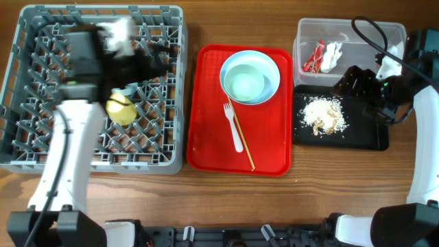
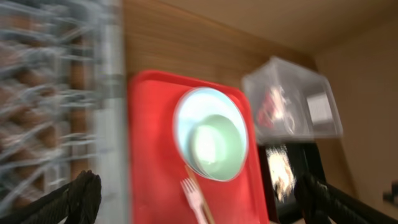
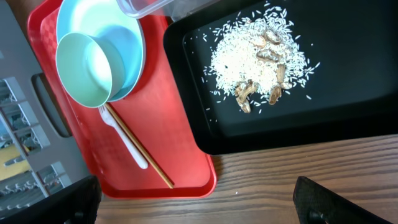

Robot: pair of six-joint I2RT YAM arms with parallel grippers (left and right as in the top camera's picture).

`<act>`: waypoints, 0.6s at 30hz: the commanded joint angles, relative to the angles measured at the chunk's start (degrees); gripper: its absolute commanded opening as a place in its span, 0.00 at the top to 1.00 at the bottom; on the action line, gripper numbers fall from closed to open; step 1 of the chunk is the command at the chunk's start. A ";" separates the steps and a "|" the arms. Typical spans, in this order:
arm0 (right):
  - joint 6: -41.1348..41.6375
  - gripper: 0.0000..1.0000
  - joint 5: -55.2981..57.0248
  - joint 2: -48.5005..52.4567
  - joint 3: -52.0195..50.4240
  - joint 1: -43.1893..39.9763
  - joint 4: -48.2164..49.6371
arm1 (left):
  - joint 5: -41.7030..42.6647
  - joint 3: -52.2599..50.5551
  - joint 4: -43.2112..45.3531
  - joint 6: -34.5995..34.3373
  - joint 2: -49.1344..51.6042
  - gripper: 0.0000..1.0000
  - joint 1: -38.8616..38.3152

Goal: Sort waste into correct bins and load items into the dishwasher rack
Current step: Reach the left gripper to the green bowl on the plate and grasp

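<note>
I see the yellow cup [image 1: 120, 110] in the grey rack [image 1: 14, 82]; bowls [image 1: 250, 77] nested, fork [image 1: 234, 129] and stick [image 1: 244, 143] just beside; wrapper [image 1: 315, 57] and tissue [image 1: 333, 55] in the clear tub [image 1: 384, 31], rice [image 1: 324, 115] on the black tray [image 1: 367, 134].

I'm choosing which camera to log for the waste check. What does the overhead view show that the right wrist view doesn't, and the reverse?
Overhead only: the wrapper and tissue inside the tub, and the full rack.
Right wrist only: close detail, with single rice grains and brown bits told apart, plus its own open jaws at the bottom corners.
Both: the black tray, the red tray, the nested bowls, fork and stick.
</note>
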 commanded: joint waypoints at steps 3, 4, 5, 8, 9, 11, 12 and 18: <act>-0.20 0.00 -0.02 -0.94 0.90 -0.02 -0.79 | -9.46 1.27 7.80 -0.48 1.44 0.00 -14.78; -0.20 0.00 -0.02 -0.94 0.90 -0.02 -1.01 | -14.95 3.54 5.99 -1.46 2.05 0.00 -17.62; -0.17 0.00 -0.02 -0.94 0.90 -0.02 -1.09 | -16.98 4.92 4.85 -1.42 2.67 0.00 -18.78; -0.17 0.00 -0.02 -0.94 0.90 -0.02 -1.53 | -24.15 14.71 -2.56 -1.16 7.15 0.00 -22.43; -0.13 0.00 -0.04 -0.94 0.90 -0.02 -1.73 | -25.51 19.56 -5.42 -1.16 10.32 0.00 -23.47; -0.17 0.00 -0.02 -0.94 0.90 -0.02 -1.81 | -26.49 23.89 -6.84 -1.18 14.12 0.00 -24.46; -0.15 0.00 -0.02 -0.94 0.90 -0.02 -1.84 | -26.47 24.90 -6.78 -1.18 15.34 0.00 -24.79; -0.87 0.00 0.17 -0.94 0.90 -0.02 -1.92 | -28.44 25.46 -1.92 1.11 25.29 0.00 -30.01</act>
